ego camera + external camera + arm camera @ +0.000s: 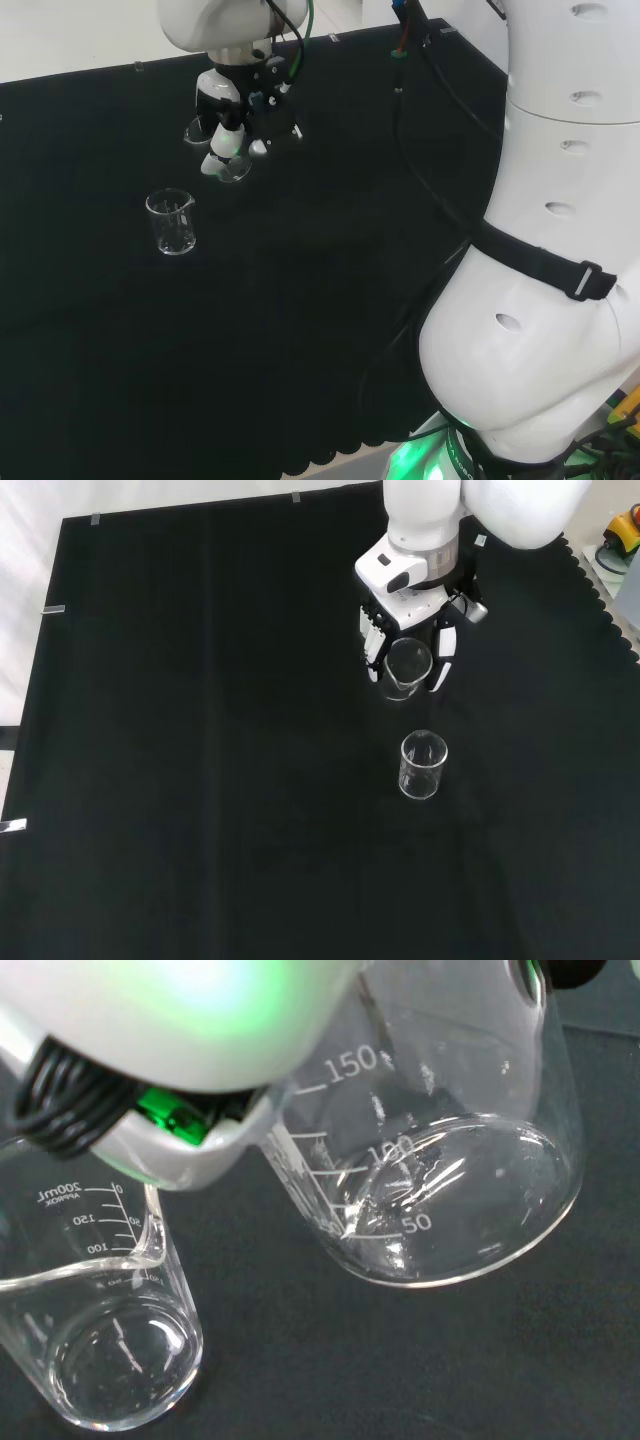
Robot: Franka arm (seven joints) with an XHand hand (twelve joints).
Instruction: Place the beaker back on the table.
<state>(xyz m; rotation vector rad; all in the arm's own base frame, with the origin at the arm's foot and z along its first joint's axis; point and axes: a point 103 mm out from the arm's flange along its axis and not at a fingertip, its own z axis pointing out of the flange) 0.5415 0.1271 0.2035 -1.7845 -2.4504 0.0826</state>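
Observation:
My hand [412, 630] hangs above the black cloth with its fingers [443, 658] curled round a clear glass beaker [407, 668], held clear of the cloth. In the head view the hand [240, 105] grips that beaker [226, 160] near the far middle of the bench. The wrist view has the held beaker [440, 1160] close up and tilted, its base off the cloth. A second clear beaker [422, 764] stands upright on the cloth just in front of the hand in the front view; in the head view the standing beaker [172, 221] is to the hand's lower left, and the wrist view catches it [95, 1330] too.
The black cloth [200, 780] stretches wide to the left in the front view. The arm's white links [540, 250] rise at the right of the head view, with cables [420, 130] running across the cloth beside them. The cloth's scalloped edge [605, 590] runs down the front view's right.

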